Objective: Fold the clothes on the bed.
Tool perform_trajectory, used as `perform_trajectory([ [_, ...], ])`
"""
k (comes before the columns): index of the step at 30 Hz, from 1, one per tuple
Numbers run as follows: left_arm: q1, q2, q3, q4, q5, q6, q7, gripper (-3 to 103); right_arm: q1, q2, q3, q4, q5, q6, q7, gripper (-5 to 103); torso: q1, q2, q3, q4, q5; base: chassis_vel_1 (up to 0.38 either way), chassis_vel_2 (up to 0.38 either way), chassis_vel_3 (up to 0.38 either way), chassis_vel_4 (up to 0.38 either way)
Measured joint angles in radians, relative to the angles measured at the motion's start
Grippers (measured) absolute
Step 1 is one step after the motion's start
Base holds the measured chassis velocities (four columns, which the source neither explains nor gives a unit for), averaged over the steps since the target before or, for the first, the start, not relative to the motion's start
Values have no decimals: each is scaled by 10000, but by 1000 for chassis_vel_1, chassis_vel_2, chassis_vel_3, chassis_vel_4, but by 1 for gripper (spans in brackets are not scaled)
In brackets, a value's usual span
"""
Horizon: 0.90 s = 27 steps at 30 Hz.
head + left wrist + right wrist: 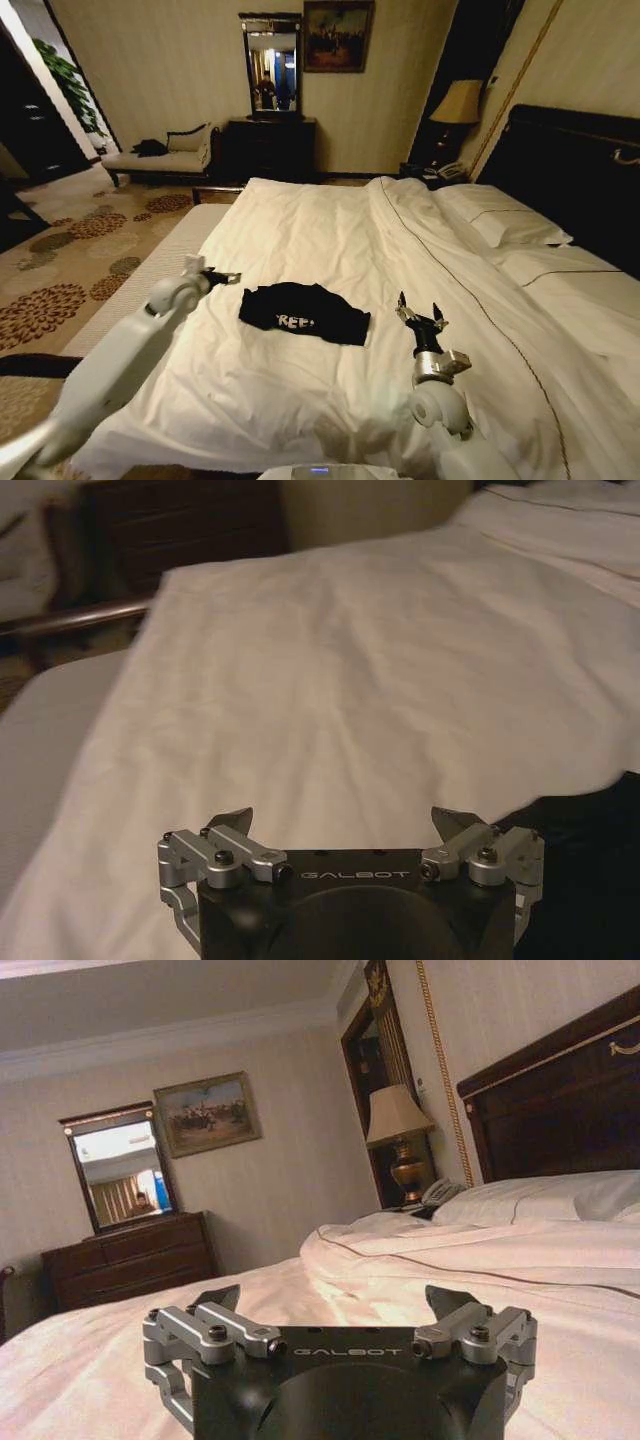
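The bed (330, 250), white-covered with a dark headboard at the frame's right, is seen across most of the head view. The black T-shirt (305, 312) is found bunched at lower centre on the duvet (350, 680), white lettering partly visible. The left gripper (222, 276) is held just left of the shirt, jaws spread, nothing grasped. The right gripper (421, 316) is placed right of it, jaws likewise released.

Black T-shirt (305, 311), white bed (330, 230)
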Motion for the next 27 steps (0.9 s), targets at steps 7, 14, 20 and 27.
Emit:
perform_trajectory([
  [7,-498,68,1363,378,145,-48,753,100,-91,-39,158,68,-8,-45,129,100,-4,1,-1,6,-2,0,0,0,0],
  [14,-883,-424,1989,1095,225,-83,941,100,-114,-79,182,152,-32,-66,171,100,-3,1,-1,3,-2,0,0,0,0],
  [20,-1059,-698,2216,1452,283,-97,941,100,-176,-71,211,185,-56,-88,209,100,-4,1,-1,3,0,0,0,0,0],
  [27,-1097,-1094,2273,1953,320,-107,847,93,-163,-47,164,158,-52,-143,304,100,-4,1,-1,3,-1,0,0,0,0],
])
